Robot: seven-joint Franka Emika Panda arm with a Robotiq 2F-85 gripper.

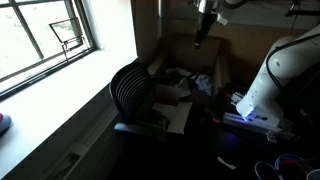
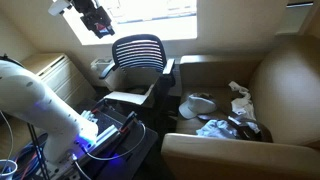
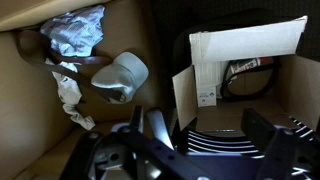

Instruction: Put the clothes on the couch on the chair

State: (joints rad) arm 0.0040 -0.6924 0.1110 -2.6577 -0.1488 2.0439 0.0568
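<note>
End effector [image 2: 102,28], jaws spread, hangs above the cardboard on the chair

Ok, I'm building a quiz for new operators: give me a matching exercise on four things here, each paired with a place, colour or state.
Things:
1. gripper
2. cardboard box
3. pale blue-white garment
4. couch

Descriptions:
A. brown-tan upholstery
B. lies on the seat of the chair
C. open, raised in the air, holding nothing
D. lies on the couch seat

Pairs: 1-C, 2-B, 3-D, 4-A
</note>
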